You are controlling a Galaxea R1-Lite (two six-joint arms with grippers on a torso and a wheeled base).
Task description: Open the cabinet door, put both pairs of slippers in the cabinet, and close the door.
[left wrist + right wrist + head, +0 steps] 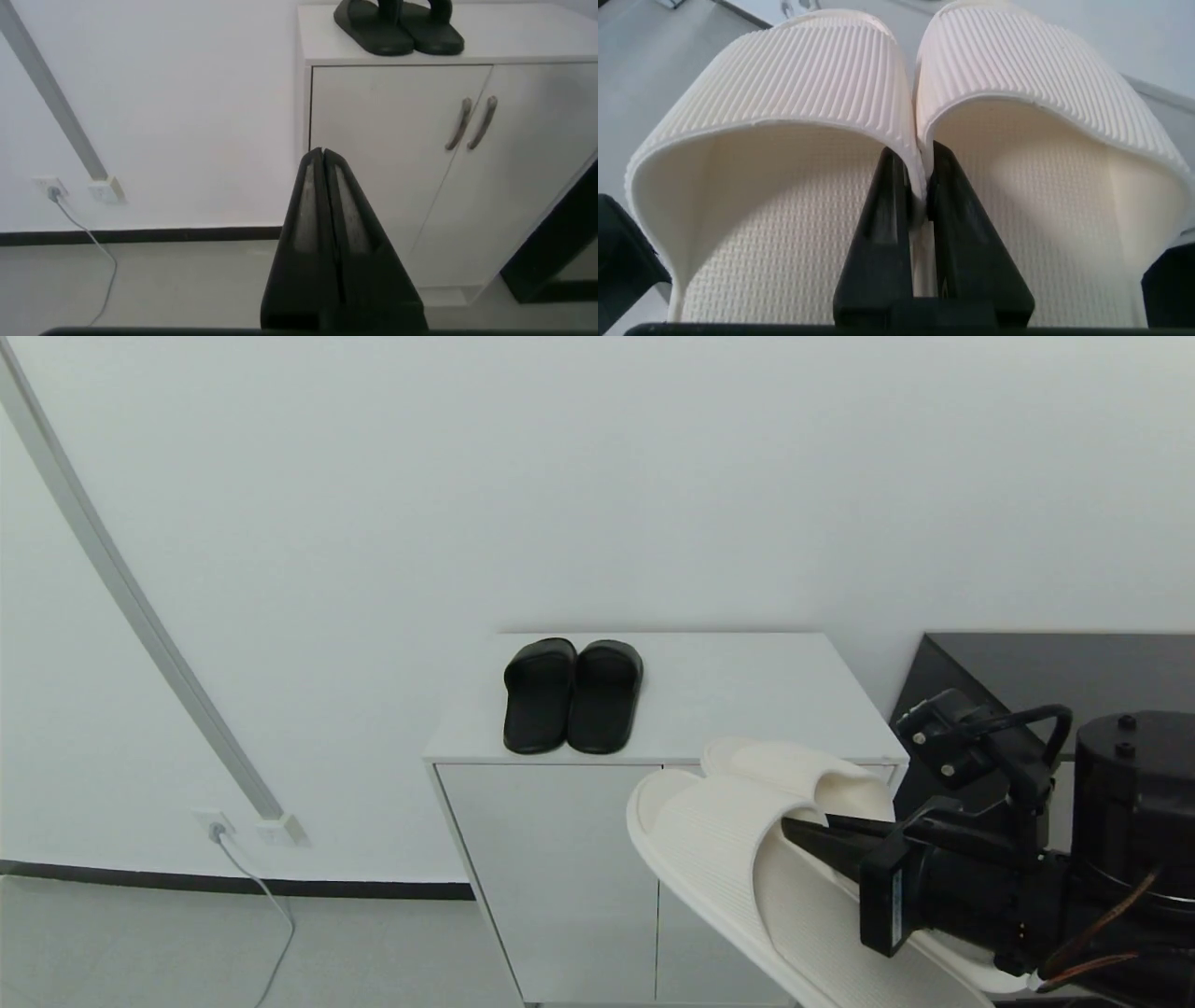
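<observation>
Right gripper (805, 829): clamped on the white slippers (738, 840)
Left gripper (322, 159): together, empty
Black slippers (571, 695): atop the shut cabinet (747, 691)

Slippers (572, 695) atop cabinet (747, 691); second pair (728, 845) in front

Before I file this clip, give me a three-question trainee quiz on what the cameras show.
1. True or false: both cabinet doors are shut.
2. Where do the black slippers lie? A) on the floor B) on the cabinet top C) inside the cabinet
3. Fill in: the right gripper is clamped on the inner edges of the ____ pair.
Key: 1 true; 2 B; 3 white, that is, the white slippers.
</observation>
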